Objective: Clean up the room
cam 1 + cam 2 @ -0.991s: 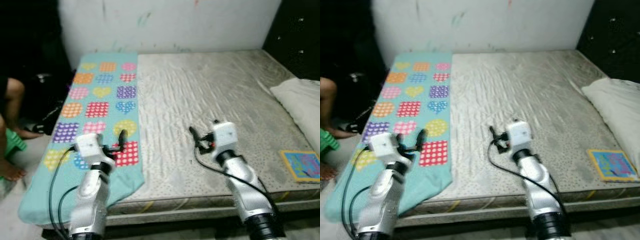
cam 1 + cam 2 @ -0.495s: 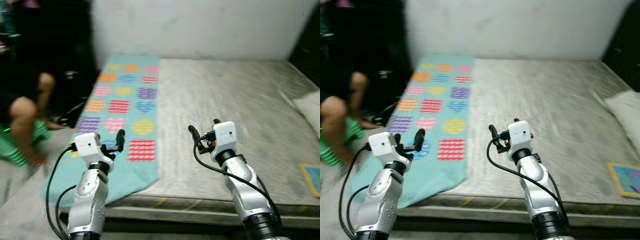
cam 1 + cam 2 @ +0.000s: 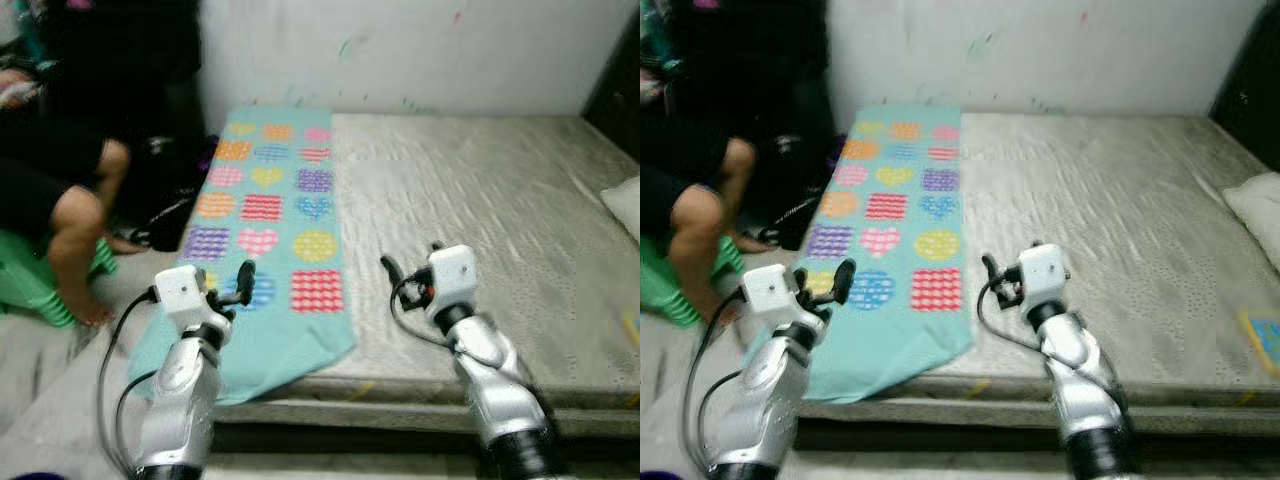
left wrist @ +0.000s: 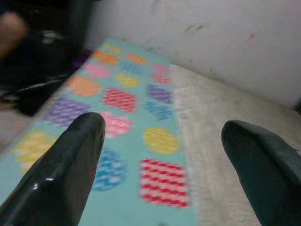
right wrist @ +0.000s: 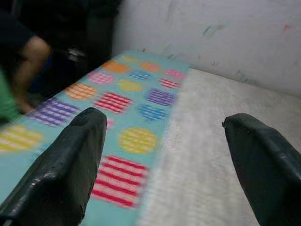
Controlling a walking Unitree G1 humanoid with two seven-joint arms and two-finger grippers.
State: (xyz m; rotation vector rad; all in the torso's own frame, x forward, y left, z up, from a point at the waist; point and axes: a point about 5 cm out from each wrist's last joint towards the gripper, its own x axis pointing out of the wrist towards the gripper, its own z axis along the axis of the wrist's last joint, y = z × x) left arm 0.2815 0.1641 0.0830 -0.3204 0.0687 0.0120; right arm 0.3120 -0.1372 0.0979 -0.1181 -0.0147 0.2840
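A person point(image 3: 60, 190) is sitting at the left, cut off by the picture's edge; the head is not showing. The pillow point(image 3: 624, 205) and the book point(image 3: 1264, 340) are running out at the right edge, the book blurred. The blanket point(image 3: 270, 230) is hanging over the mattress point(image 3: 480, 200), hiding its left side.

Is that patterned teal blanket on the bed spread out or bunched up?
Spread flat. The blanket lies smooth along the mattress, its near end draping over the edge.
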